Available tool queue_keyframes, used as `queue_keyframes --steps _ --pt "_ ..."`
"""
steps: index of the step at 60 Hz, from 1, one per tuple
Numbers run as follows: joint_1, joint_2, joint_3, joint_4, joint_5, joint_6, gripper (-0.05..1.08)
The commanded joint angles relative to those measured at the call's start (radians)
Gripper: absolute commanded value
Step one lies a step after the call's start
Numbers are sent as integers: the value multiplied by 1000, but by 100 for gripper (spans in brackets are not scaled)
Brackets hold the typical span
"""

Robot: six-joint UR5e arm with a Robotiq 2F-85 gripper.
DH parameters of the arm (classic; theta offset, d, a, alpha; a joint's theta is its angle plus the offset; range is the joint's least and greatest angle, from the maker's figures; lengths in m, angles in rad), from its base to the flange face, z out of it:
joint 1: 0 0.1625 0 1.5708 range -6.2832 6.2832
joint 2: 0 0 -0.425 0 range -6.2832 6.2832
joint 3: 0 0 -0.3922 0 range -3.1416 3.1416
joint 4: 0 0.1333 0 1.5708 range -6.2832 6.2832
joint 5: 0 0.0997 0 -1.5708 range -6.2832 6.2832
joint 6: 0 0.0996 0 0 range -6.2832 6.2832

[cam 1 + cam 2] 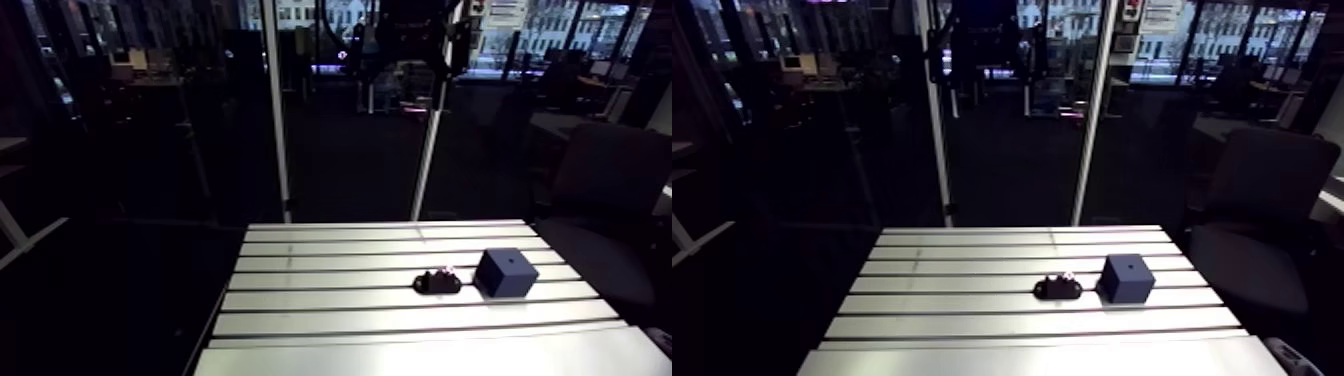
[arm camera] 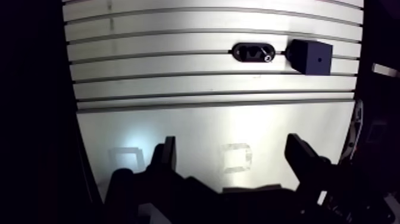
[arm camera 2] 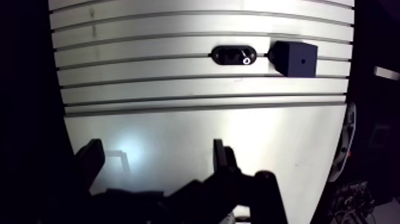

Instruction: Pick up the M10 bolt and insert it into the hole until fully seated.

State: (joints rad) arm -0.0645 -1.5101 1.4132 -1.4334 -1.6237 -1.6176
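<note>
Two fingers point(image 2: 168, 156) of the tool point(image 2: 232, 149) stand wide apart above the table point(image 2: 196, 83).

Too small to tell apart, right of centre in the arm view: bolt point(image 1: 447, 271) on black holder point(image 1: 436, 284); table point(image 1: 400, 352), near edge cut by lower border; gripper point(image 2: 232, 140), finger bases lost in shadow.
</note>
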Motion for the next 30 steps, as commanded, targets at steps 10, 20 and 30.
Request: queue_keyframes --steps 10,20,30 --pt "8 32 -1 -14 11 12 1" --pt "9 34 -4 -15 9 12 1" --pt "9 34 -6 -15 8 12 1"
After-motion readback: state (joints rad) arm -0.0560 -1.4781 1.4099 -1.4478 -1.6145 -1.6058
